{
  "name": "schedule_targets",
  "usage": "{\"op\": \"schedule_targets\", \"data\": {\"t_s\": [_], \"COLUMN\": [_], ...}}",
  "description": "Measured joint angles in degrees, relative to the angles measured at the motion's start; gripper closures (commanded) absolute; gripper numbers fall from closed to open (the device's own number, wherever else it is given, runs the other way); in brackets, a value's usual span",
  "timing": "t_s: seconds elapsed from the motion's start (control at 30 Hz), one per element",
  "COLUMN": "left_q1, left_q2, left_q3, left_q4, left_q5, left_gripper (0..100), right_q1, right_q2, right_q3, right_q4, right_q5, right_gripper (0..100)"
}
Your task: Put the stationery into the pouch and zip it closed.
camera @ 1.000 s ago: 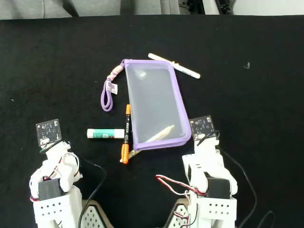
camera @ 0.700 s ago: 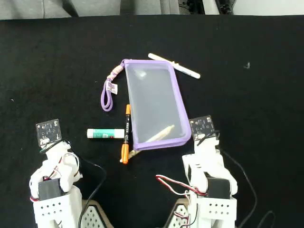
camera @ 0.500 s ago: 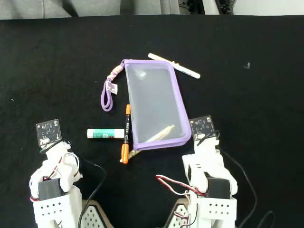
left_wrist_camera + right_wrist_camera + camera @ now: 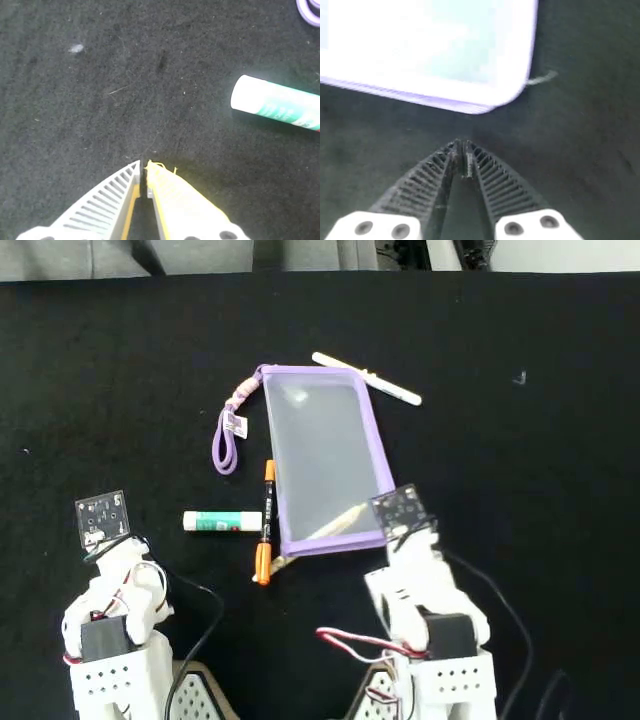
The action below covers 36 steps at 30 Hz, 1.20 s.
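A purple-edged translucent pouch [image 4: 325, 455] lies mid-table with a pencil [image 4: 335, 523] under it near its front end. An orange marker [image 4: 265, 522] lies along its left side, a green-and-white glue stick [image 4: 222, 522] further left, and a white pen [image 4: 366, 378] at its far corner. My right gripper [image 4: 462, 150] is shut and empty, just short of the pouch's near corner [image 4: 485, 102]. My left gripper [image 4: 144, 169] is shut and empty over bare cloth, a short way from the glue stick [image 4: 275, 104].
A purple wrist loop with a tag [image 4: 229, 436] trails from the pouch's far left corner. Black cloth [image 4: 520, 440] covers the table, with open room on the right and far left. Both arm bases [image 4: 110, 665] stand at the front edge.
The right arm has swung slightly left, and its gripper is now just short of the pouch's near right corner. The left arm and all objects stayed put.
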Motion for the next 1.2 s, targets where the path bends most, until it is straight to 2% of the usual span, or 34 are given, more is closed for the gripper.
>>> {"op": "schedule_targets", "data": {"t_s": [0.2, 0.4, 0.63, 0.83, 1.07, 1.2], "left_q1": [0.0, 0.0, 0.0, 0.0, 0.0, 0.0], "left_q2": [0.0, 0.0, 0.0, 0.0, 0.0, 0.0], "left_q3": [0.0, 0.0, 0.0, 0.0, 0.0, 0.0], "left_q4": [0.0, 0.0, 0.0, 0.0, 0.0, 0.0], "left_q5": [-0.1, -0.1, -0.1, -0.1, -0.1, -0.1], "left_gripper": [97, 97, 97, 97, 97, 97], "right_q1": [-5.3, -7.7, -20.0, -22.9, -35.3, -37.3], "right_q2": [0.0, 0.0, 2.2, 27.6, 71.9, 97.1], "right_q3": [0.0, -4.2, -15.5, -34.3, -65.4, -82.4], "right_q4": [-2.5, -22.4, -28.7, -31.6, -25.4, -22.0], "right_q5": [-0.1, -0.2, -0.1, -8.0, -11.3, -14.9], "right_gripper": [97.2, 76.6, 83.0, 74.5, 74.0, 74.0]}}
